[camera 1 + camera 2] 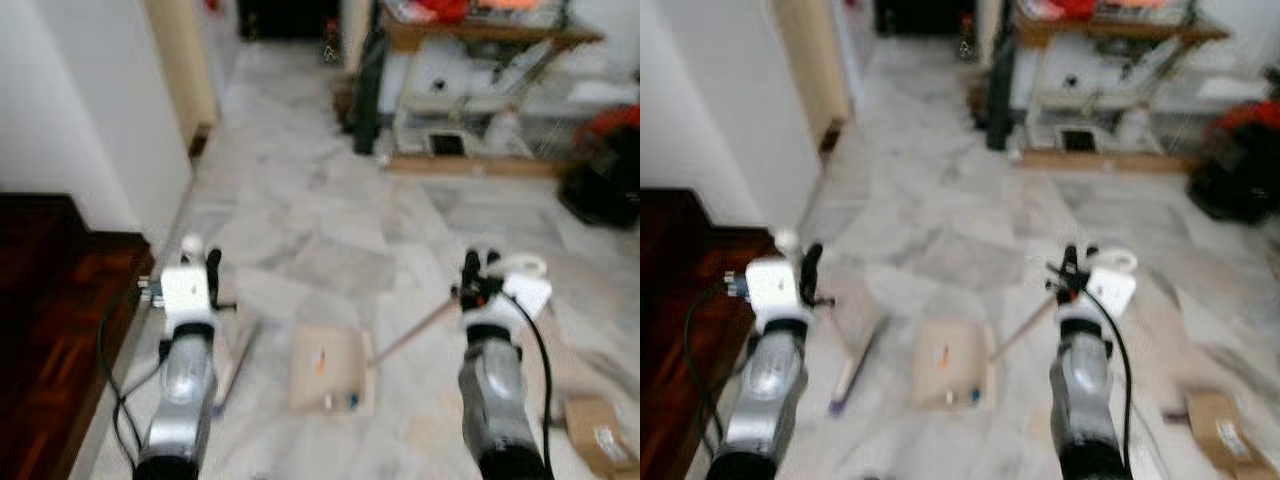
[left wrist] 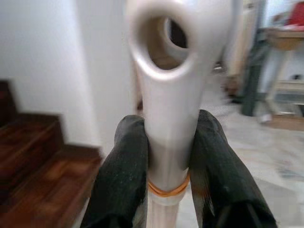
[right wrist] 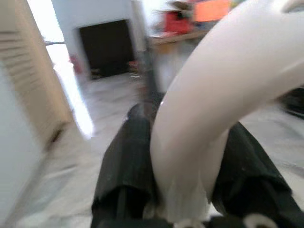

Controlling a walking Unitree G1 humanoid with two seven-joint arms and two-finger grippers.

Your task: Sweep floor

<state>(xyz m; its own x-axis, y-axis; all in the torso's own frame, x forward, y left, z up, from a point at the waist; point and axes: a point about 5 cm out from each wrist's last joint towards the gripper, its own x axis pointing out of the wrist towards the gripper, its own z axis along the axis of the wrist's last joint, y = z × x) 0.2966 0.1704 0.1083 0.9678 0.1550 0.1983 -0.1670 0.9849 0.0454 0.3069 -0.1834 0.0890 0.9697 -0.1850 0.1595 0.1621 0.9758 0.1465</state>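
Observation:
My left gripper point(image 1: 203, 266) is shut on the white top of a broom handle point(image 2: 166, 71), which has a hanging hole; the black fingers point(image 2: 123, 161) clamp it from both sides. The broom's shaft slants down to the floor beside me point(image 1: 232, 365). My right gripper point(image 1: 478, 274) is shut on the curved white grip of the dustpan handle point(image 3: 223, 80). A thin rod point(image 1: 415, 330) runs from there down to the beige dustpan point(image 1: 330, 385), which lies flat on the marble floor point(image 1: 320, 200) between my arms. A few small bits, one orange point(image 1: 321, 360), lie in the pan.
Dark wooden stairs point(image 1: 50, 300) rise at my left under a white wall point(image 1: 90, 120). A cluttered wooden table point(image 1: 480, 40) stands at the back right, with a black and red object point(image 1: 605, 180) beside it. A cardboard box point(image 1: 600, 435) lies at the lower right.

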